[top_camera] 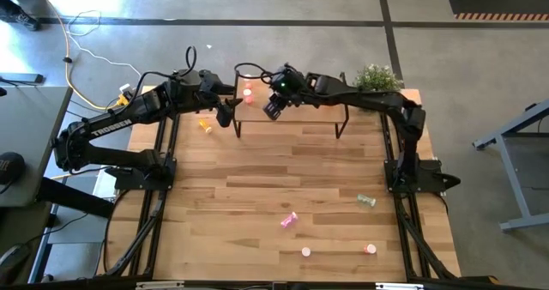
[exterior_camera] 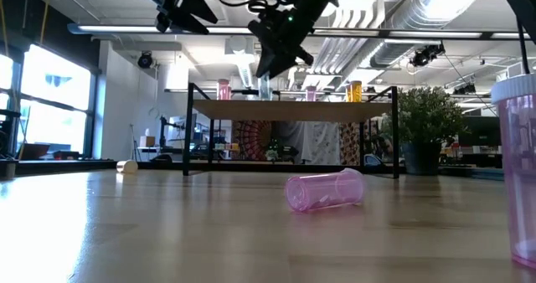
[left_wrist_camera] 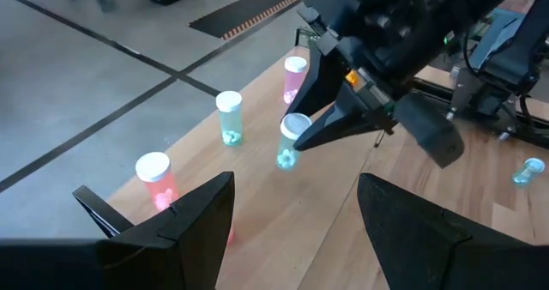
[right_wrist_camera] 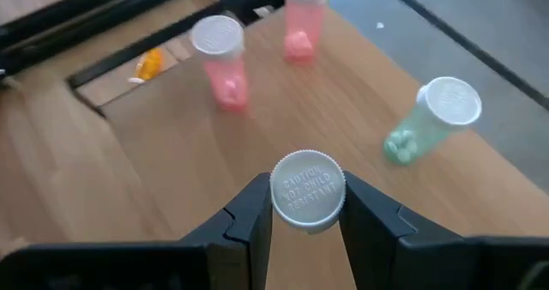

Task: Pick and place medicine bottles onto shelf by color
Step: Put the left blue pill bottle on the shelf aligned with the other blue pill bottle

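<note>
The shelf (top_camera: 309, 111) stands at the table's far edge. On its left part stand two red medicine bottles and a green one (left_wrist_camera: 229, 117), with a pink one (left_wrist_camera: 294, 77) further right. My right gripper (right_wrist_camera: 307, 213) is over that part of the shelf, shut on another green bottle (left_wrist_camera: 288, 144). My left gripper (left_wrist_camera: 296, 230) hovers open just off the shelf's left end (top_camera: 225, 110), with nothing between its fingers. My right gripper pinches the green bottle's white cap (right_wrist_camera: 307, 190) between its two fingers, one on each side. The fingers slant down from the table's right side. The bottle hangs roughly upright, its base (left_wrist_camera: 286, 160) at the shelf top; whether it rests there I cannot tell.
An orange bottle (top_camera: 205, 125) lies on the table left of the shelf. A pink bottle (top_camera: 288, 220) and a green one (top_camera: 366, 201) lie mid-table, and two more (top_camera: 305, 251) (top_camera: 370, 249) stand near the front edge. A potted plant (top_camera: 377, 77) is at the far right.
</note>
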